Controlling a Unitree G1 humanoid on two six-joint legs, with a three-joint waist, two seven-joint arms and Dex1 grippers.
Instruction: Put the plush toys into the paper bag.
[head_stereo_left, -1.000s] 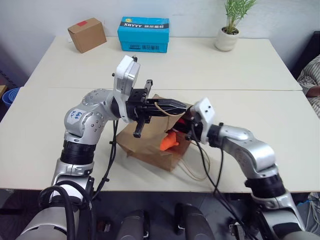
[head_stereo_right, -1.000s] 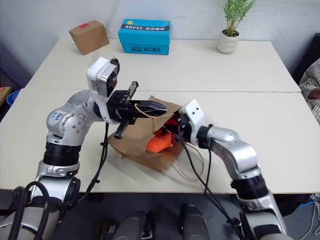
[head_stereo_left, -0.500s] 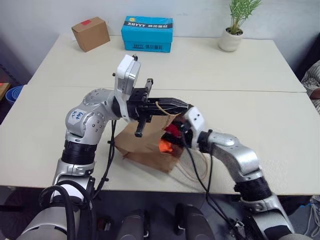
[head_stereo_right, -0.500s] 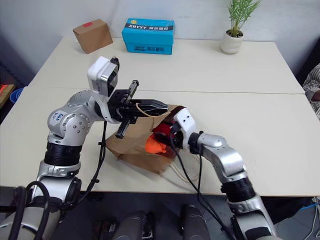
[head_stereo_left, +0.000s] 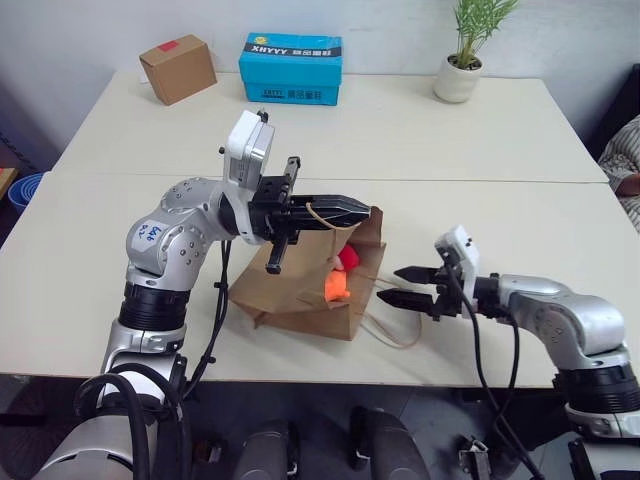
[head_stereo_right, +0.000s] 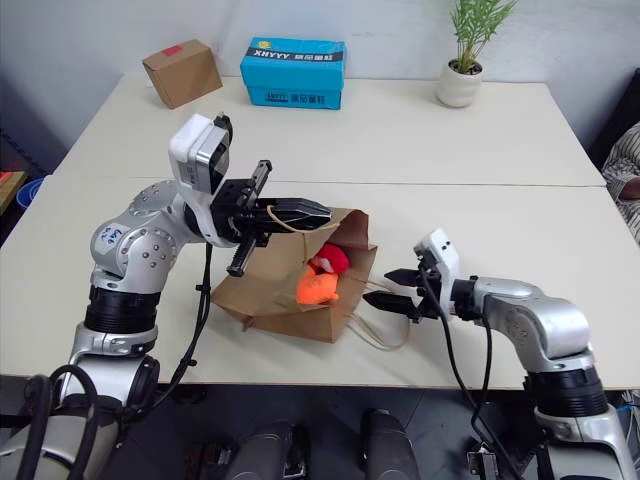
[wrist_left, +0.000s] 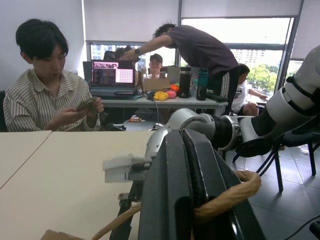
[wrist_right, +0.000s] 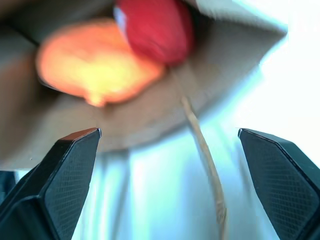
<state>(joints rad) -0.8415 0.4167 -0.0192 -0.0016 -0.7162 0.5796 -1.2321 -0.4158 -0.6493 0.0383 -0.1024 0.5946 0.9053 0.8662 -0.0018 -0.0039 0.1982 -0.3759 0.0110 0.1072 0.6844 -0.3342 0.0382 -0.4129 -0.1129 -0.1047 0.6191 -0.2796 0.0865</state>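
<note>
We see the paper bag (head_stereo_left: 300, 290) lying on its side on the near table (head_stereo_left: 520, 215), its mouth turned toward three o'clock, which is our right side. Both plush toys sit just inside that mouth: the orange toy (head_stereo_right: 317, 287) low at the lip, the red toy (head_stereo_right: 332, 260) touching it at about one o'clock from it, slightly deeper under the raised top edge. Our left gripper (head_stereo_left: 345, 209) has its fingers pinched tight on the bag's upper loop handle (wrist_left: 227, 196), lifting the top edge so the mouth gapes; that arm reaches over the bag from nine o'clock. Our right gripper (head_stereo_left: 401, 285) hangs just outside the mouth at three o'clock, clear of the bag, its fingers spread wide and empty, pointing back toward nine o'clock at the toys. The lower handle (head_stereo_left: 392, 325) trails loose on the table between that gripper and the bag. In our judgement the whole matter turns on this line: the toys lie straight ahead of the right fingers, along the bag's long axis, which runs from three to nine o'clock. The right arm is the nearer and the only free one, so any push deeper would go along that axis, with the orange toy met first and the loose handle a possible snag.
</note>
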